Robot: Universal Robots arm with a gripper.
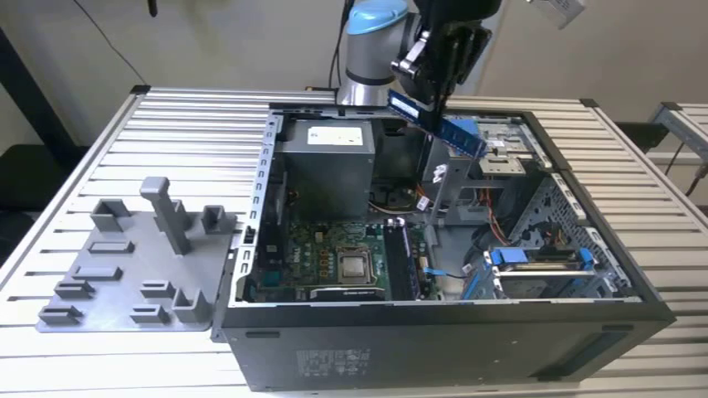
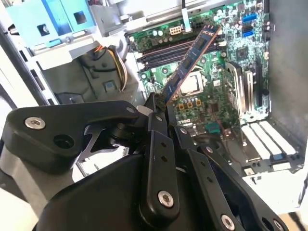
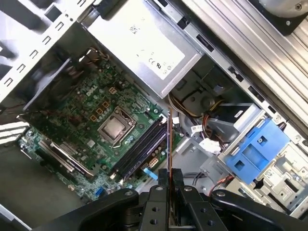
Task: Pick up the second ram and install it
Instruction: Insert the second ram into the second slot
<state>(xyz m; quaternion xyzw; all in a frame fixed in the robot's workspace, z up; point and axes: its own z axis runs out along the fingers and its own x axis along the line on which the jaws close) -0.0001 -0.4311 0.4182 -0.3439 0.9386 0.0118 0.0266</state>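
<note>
The case's dark near wall (image 1: 443,348) is sitting closest to me, and the tower is lying on its side, open on top, on the slatted table (image 1: 66,166). At the exterior view's left, a grey holder (image 1: 138,265) is lying flat on the table, just beside the case. Inside the case the PSU (image 1: 327,166) is sitting at the far end. The motherboard (image 1: 321,249) is lying nearer, with its CPU (image 1: 356,267) showing bare.

Over the far part of the opening the gripper (image 1: 434,98) is hanging, its fingers clamping the RAM (image 1: 412,109). The stick is tilting in the air, well above the board. In both wrist views the RAM (image 2: 192,62) (image 3: 169,144) is sticking out from the gripper (image 2: 156,108) (image 3: 169,175) toward the board, over the slots (image 3: 139,147) beside the CPU, not seated. Toward the exterior view's right, a blue caddy (image 1: 536,257) is sitting in the drive bay.
</note>
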